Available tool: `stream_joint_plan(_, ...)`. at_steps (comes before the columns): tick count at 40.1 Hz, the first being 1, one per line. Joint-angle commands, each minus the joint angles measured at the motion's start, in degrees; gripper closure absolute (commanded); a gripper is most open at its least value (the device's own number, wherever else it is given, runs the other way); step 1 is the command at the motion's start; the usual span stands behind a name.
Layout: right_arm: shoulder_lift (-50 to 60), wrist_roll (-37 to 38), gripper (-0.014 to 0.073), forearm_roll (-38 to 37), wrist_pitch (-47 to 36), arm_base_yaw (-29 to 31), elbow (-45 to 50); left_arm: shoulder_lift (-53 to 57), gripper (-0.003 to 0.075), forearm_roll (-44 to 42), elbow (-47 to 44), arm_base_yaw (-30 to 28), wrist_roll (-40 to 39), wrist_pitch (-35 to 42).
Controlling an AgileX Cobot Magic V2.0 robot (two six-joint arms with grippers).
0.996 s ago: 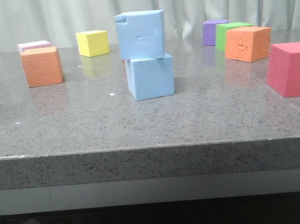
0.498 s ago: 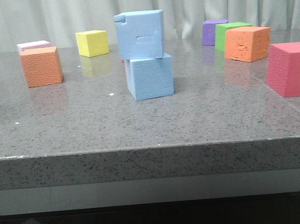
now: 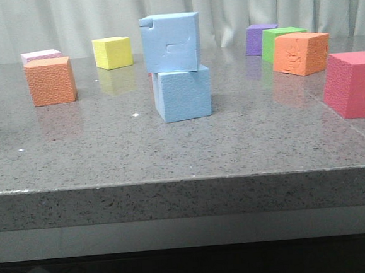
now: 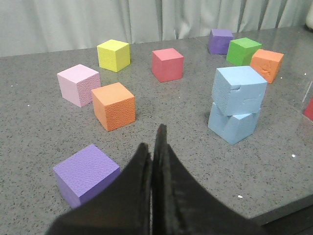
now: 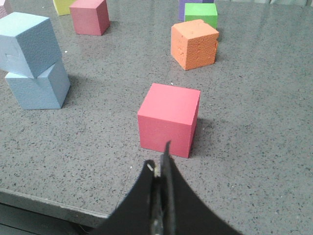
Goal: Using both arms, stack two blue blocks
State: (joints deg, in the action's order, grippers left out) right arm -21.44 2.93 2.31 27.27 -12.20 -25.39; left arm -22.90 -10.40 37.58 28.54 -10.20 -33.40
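Note:
A light-blue block with a notched top corner and a dented face (image 3: pixel 170 42) rests on top of the plain light-blue block (image 3: pixel 183 93) in the middle of the table, slightly offset. The stack also shows in the left wrist view, upper block (image 4: pixel 239 90) on lower block (image 4: pixel 233 125), and in the right wrist view, upper block (image 5: pixel 25 43) on lower block (image 5: pixel 38 88). My left gripper (image 4: pixel 152 142) is shut and empty, well back from the stack. My right gripper (image 5: pixel 160 159) is shut and empty, just short of a pink cube. Neither gripper shows in the front view.
An orange cube (image 3: pixel 51 80), a pale pink cube (image 3: pixel 41 56) and a yellow cube (image 3: pixel 112 52) stand at the left. A purple cube (image 3: pixel 260 37), a green cube (image 3: pixel 280 39), an orange cube (image 3: pixel 300 53) and a pink cube (image 3: pixel 355 84) stand at the right. A purple cube (image 4: pixel 86 172) lies beside my left gripper.

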Motion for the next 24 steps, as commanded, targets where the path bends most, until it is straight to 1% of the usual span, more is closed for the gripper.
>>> stream_joint_plan(1,-0.2,-0.4,0.0697,-0.5,-4.3,0.3,-1.5,-0.6,0.0738,-0.2,1.4,0.1,-0.7,4.5)
stream_joint_plan(16,-0.2,-0.4,0.0697,-0.5,-4.3,0.3,-1.5,-0.6,0.0738,-0.4,1.4,0.1,-0.7,4.6)
stream_joint_plan(24,-0.2,-0.4,0.0697,-0.5,-4.3,0.3,-1.5,-0.4,0.0738,0.0,-0.7,-0.6,0.4,8.9)
